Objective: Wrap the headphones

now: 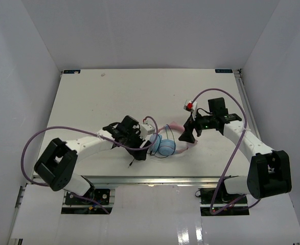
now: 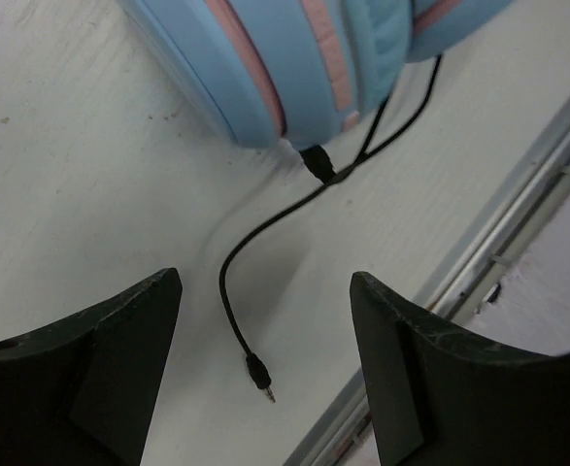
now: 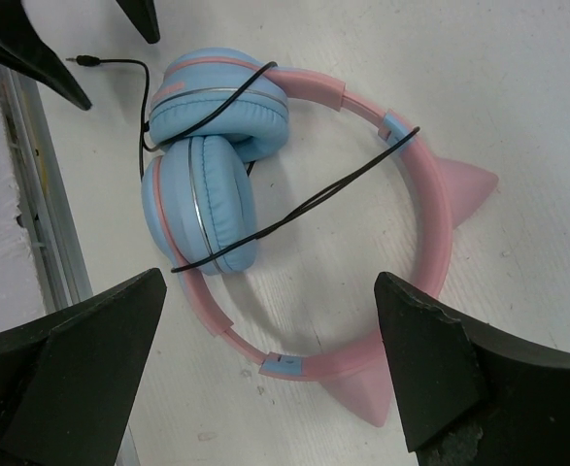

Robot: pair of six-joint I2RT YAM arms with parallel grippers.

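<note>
Near desk [image 1: 114, 97] front edge: headphones [image 3: 203, 209] flat, cord [image 3: 314, 199] draped loosely across band, plug [image 2: 258, 371] free; left end effector [image 2: 265, 282] gaping over plug, right end effector [image 3: 270, 282] gaping, empty; risk: tugging tail unwinds loose loop.

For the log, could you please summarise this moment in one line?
light blue, pink-banded headphones: flat on white table | thin black cord: crosses headband, plug loose | left jaws: open | right jaws: open

Lab: white booth walls [image 1: 150, 30], table [image 1: 114, 97]
</note>
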